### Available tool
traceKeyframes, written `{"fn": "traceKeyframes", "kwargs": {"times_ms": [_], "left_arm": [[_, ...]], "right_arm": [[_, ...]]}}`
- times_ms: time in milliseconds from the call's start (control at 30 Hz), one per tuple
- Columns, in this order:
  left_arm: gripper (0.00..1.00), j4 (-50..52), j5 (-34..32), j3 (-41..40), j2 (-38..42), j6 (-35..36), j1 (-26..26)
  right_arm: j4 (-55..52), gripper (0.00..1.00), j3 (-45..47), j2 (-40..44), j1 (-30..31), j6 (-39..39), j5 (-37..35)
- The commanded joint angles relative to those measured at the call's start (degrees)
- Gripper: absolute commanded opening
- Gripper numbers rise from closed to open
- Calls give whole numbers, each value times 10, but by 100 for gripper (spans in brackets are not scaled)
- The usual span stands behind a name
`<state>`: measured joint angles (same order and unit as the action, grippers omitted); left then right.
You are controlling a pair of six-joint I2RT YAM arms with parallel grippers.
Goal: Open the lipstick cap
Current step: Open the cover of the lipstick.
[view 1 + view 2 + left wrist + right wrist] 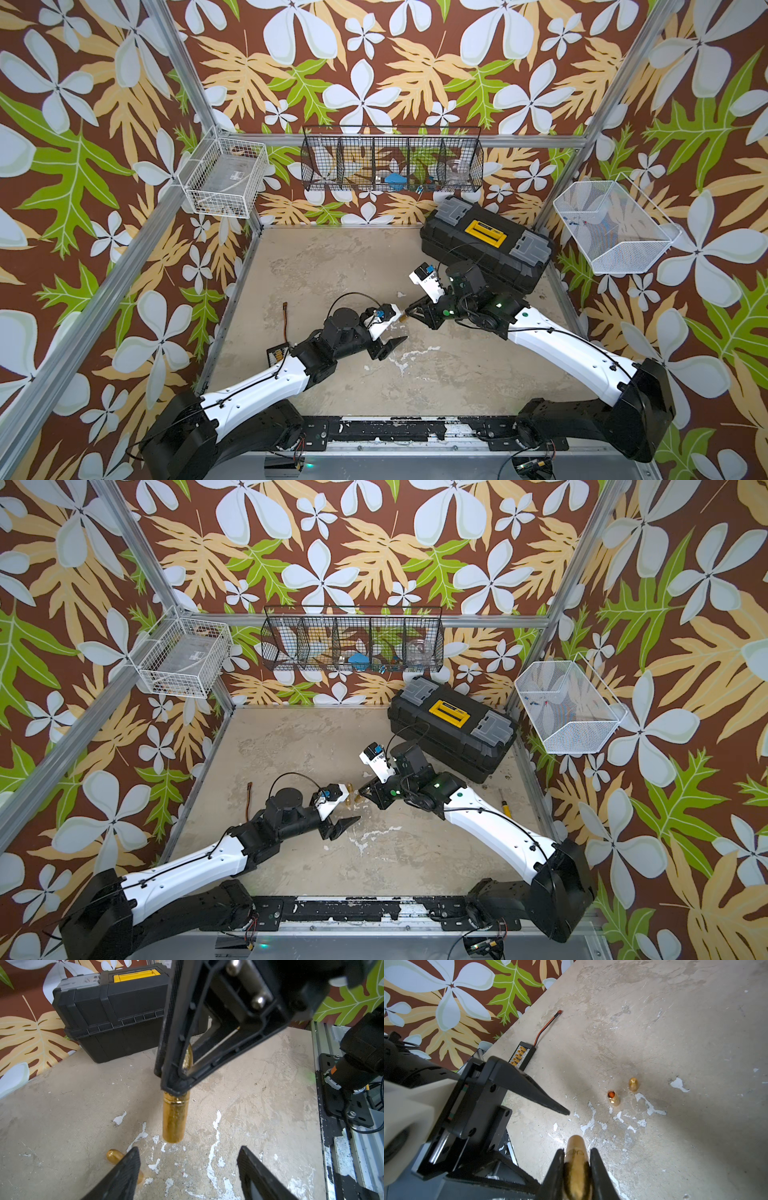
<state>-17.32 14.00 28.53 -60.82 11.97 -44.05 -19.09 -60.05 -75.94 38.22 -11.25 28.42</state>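
My right gripper (576, 1150) is shut on a gold lipstick (576, 1159) and holds it above the table. In the left wrist view the lipstick (175, 1120) sticks out past the right gripper's black fingers (176, 1076), and a seam rings it just beyond their tips. Its free end points at my left gripper (188, 1148), which is open with nothing between its fingers and stops just short of that end. In both top views the two grippers (401, 328) (411, 311) meet tip to tip near the middle of the table.
A second gold lipstick (613, 1098), uncapped with its orange stick showing, stands on the table beside a loose gold cap (633, 1084). A black toolbox (486, 249) sits at the back right. A connector board (523, 1057) with a wire lies at the left edge.
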Motion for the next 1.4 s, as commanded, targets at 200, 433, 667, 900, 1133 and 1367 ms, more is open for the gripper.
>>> {"fn": "traceKeyframes", "kwargs": {"times_ms": [200, 433, 667, 900, 1133, 1367], "left_arm": [[65, -43, 22, 12, -32, 11, -1], [52, -56, 14, 12, -35, 10, 0], [42, -51, 24, 15, -34, 16, 0], [36, -45, 24, 16, -34, 17, -1], [23, -40, 16, 14, -31, 22, 0], [17, -40, 13, 14, -30, 21, -1]], "right_arm": [[6, 20, 0, 0, 0, 8, 48], [24, 20, 5, 1, 0, -4, 51], [34, 20, 4, -1, 0, -14, 52], [35, 20, 4, -5, 1, -17, 52], [36, 20, 5, -4, 1, -17, 52], [38, 25, 8, -2, 1, -18, 52]]}}
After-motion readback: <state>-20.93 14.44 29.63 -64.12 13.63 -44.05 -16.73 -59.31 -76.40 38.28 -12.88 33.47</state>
